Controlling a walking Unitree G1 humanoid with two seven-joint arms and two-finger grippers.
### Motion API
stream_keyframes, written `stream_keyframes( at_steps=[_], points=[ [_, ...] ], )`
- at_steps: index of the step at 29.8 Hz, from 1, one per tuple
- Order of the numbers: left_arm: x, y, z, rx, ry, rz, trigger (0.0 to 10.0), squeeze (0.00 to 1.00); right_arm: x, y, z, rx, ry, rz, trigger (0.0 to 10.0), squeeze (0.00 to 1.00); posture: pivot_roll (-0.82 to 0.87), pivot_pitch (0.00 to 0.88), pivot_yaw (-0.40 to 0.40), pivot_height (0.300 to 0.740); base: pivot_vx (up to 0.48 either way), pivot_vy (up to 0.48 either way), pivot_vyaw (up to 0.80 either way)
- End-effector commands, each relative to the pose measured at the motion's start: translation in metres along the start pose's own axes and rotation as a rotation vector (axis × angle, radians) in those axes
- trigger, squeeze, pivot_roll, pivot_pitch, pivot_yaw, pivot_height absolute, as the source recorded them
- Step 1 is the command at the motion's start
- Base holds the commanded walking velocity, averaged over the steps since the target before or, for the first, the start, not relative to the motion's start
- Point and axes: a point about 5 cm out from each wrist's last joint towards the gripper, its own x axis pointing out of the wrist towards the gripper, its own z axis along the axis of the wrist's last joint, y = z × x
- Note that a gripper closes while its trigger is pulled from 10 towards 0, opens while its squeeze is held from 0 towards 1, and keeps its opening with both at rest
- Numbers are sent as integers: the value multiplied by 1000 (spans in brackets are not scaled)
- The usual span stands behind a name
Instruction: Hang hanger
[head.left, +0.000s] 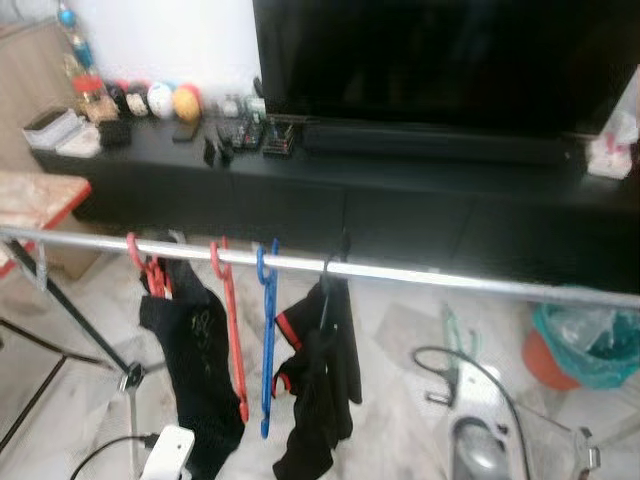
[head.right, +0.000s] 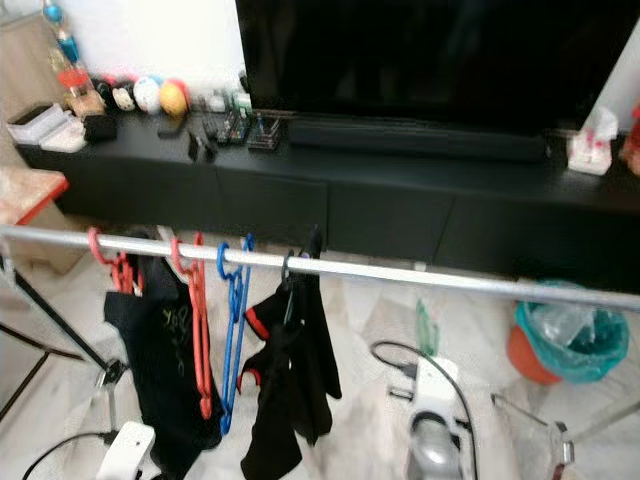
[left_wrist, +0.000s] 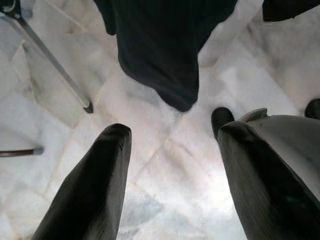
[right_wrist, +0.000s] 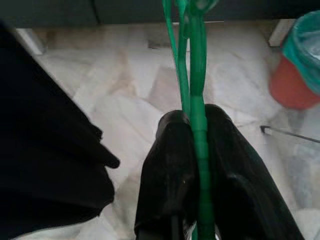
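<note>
A silver rail (head.left: 420, 275) crosses the view at mid height. On it hang a red hanger (head.left: 150, 270) with a black garment (head.left: 200, 370), a bare red hanger (head.left: 232, 330), a blue hanger (head.left: 268, 340) and a black hanger with another black garment (head.left: 325, 380). My right gripper (right_wrist: 195, 120) is shut on a green hanger (right_wrist: 198, 75), held upright below the rail, to the right of the hung clothes (head.left: 452, 335). My left gripper (left_wrist: 172, 132) is open and empty, low over the marble floor, with a black garment (left_wrist: 160, 50) just ahead of it.
Behind the rail stands a long black TV console (head.left: 400, 200) with a large TV (head.left: 440, 60) and small items at its left end. A red bin with a teal bag (head.left: 580, 350) sits on the floor at the right. Rack legs (head.left: 90, 340) slant at the left.
</note>
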Motion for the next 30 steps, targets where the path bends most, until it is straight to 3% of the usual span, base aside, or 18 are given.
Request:
stream_keyframes(
  at_steps=[1, 7, 14, 20, 30],
  points=[
    [-1, 2, -2, 1, 16, 11, 10000, 0, -5, -10, -3, -50, -53, -56, 10000, 0, 46, 4, 41, 740, 0, 0, 0],
    [0, -2, -3, 16, 20, 4, 10000, 0, -24, -33, -20, -98, -97, -245, 10000, 0, 37, 9, 41, 740, 0, 0, 0],
    [1, -2, 2, 32, 19, 6, 10000, 0, -40, -38, -19, -42, -198, -353, 10000, 0, 34, 6, 47, 740, 0, 0, 0],
    [1, 0, 1, 34, 23, 15, 10000, 0, -35, -33, 1, 6, -280, -383, 10000, 0, 39, 3, 49, 740, 0, 0, 0],
    [-2, 11, -3, 36, 37, 34, 10000, 0, -19, -26, 37, 24, -362, -301, 10000, 0, 37, 6, 52, 740, 0, 0, 0]
  ],
)
